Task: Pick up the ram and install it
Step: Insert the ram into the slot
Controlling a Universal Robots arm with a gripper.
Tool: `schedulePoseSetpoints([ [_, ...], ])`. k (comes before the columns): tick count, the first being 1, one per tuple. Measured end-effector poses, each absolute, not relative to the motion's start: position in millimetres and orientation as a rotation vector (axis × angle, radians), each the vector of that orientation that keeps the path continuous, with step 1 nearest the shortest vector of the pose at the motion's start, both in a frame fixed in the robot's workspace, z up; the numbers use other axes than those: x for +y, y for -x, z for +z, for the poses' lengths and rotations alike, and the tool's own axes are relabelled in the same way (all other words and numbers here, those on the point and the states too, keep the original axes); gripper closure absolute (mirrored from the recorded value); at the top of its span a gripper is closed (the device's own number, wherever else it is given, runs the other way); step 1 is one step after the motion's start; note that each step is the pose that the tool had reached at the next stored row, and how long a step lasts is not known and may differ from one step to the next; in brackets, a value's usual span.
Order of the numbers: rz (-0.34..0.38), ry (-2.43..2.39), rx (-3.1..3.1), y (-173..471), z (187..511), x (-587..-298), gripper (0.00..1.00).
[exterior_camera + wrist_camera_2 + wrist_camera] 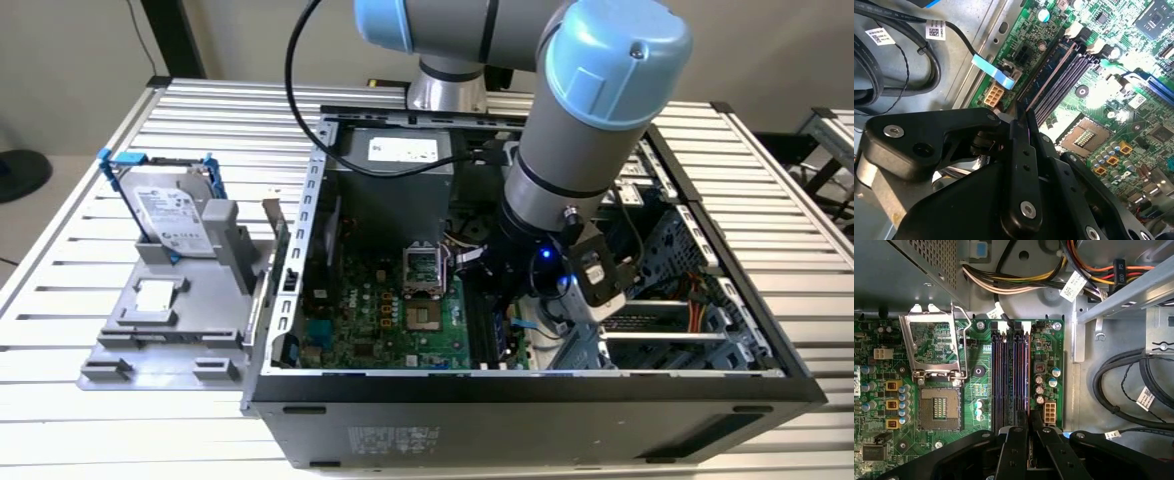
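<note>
One gripper, fingers clamped on the thin ram, held its top edge over the slots at the motherboard's three o'clock; it looked light, stiff, fragile.

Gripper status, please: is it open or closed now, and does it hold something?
Gripper: closed on the ram, a thin strip held between the fingers over the memory slots of the motherboard.
</note>
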State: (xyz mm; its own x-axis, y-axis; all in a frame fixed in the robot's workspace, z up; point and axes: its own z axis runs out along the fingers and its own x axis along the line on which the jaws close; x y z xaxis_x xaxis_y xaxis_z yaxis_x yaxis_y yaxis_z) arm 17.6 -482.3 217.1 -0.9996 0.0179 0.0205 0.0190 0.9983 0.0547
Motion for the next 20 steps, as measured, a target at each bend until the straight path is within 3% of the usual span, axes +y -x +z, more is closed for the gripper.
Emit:
schedulePoseSetpoints([
  [16, -0.085, 0.029, -3.120, -17.6, 214.5, -482.1, 1.00],
  [17, -0.084, 0.029, -3.120, -17.7, 214.6, -482.2, 0.00],
  [20, -0.089, 0.029, -3.120, -17.5, 217.3, -482.2, 0.00],
])
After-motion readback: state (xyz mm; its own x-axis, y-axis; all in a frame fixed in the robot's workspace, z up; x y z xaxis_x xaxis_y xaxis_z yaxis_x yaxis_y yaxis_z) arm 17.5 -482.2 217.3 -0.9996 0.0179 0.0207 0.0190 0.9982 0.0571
